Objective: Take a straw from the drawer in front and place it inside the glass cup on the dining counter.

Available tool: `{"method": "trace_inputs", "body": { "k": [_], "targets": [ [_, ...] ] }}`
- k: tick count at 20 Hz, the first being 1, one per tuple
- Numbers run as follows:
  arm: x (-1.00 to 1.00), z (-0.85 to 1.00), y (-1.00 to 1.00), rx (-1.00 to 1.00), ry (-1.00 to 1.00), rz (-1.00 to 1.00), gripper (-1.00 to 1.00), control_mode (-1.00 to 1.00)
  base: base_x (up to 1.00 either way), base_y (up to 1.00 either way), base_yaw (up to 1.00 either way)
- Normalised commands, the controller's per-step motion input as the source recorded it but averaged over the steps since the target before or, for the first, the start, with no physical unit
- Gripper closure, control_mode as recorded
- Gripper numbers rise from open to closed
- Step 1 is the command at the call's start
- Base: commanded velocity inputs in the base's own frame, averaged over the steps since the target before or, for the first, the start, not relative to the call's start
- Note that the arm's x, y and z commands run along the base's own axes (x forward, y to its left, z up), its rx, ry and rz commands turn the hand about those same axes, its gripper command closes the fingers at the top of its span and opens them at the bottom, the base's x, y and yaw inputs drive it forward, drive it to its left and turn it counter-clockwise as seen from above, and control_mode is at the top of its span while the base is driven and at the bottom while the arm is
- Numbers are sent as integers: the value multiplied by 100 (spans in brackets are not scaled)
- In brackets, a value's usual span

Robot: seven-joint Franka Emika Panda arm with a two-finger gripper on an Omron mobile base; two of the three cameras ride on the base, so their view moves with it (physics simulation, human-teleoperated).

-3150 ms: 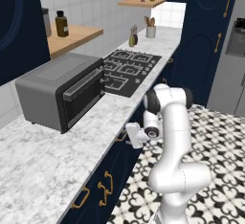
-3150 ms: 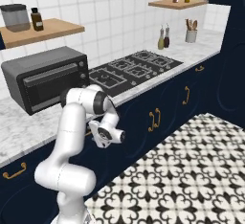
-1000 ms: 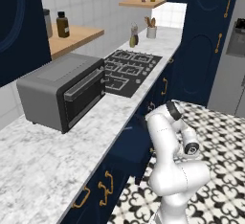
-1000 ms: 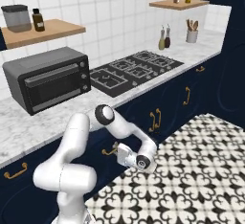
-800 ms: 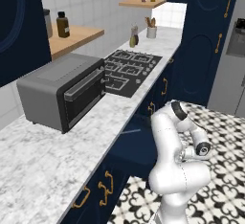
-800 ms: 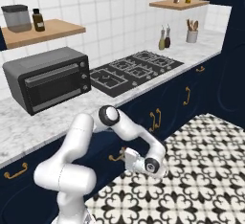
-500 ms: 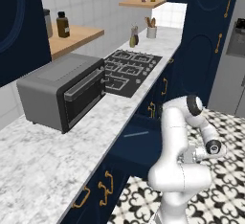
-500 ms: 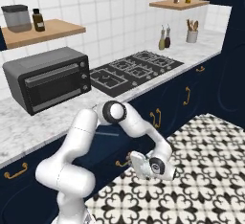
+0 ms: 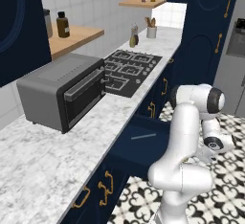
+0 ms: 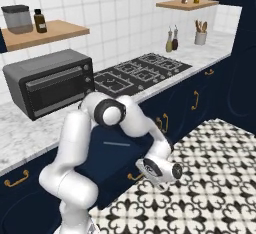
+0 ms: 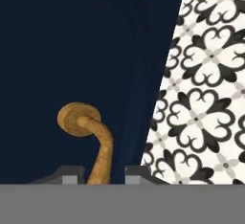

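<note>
Gold metal ran up between the two dark finger tips [image 11: 72, 176] in the hand view: a curved drawer handle [image 11: 91, 139] stood in the narrow gap of the gripper [image 11: 101, 177], whose jaws sat close on either side of it; whether they pressed it I could not tell. Behind the handle lay the navy front of the drawer [image 11: 72, 50], with patterned black-and-white floor tiles [image 11: 206, 84] off to one side. From the base cameras the gripper [image 10: 145, 170] hung low at the drawer's [image 9: 143, 144] outer front edge, the drawer pulled out from under the marble worktop [image 9: 57, 161]. Inside it, the straw [image 9: 143, 136] lay flat on the dark bottom, near the middle.
</note>
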Motion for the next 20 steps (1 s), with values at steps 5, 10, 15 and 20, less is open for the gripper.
{"method": "trace_inputs", "body": {
  "k": [5, 10, 15, 20],
  "targets": [
    [-63, 5, -17, -55, 3, -33, -100, -100, 0, 0, 0],
    [-77, 35, -62, -29, 1, -30, -100, -100, 0, 0, 0],
    [-50, 100, -47, 0, 8, -20, -100, -100, 0, 0, 0],
    [-15, 100, -14, 2, 1, 0, -100, -100, 0, 0, 0]
  ]
}}
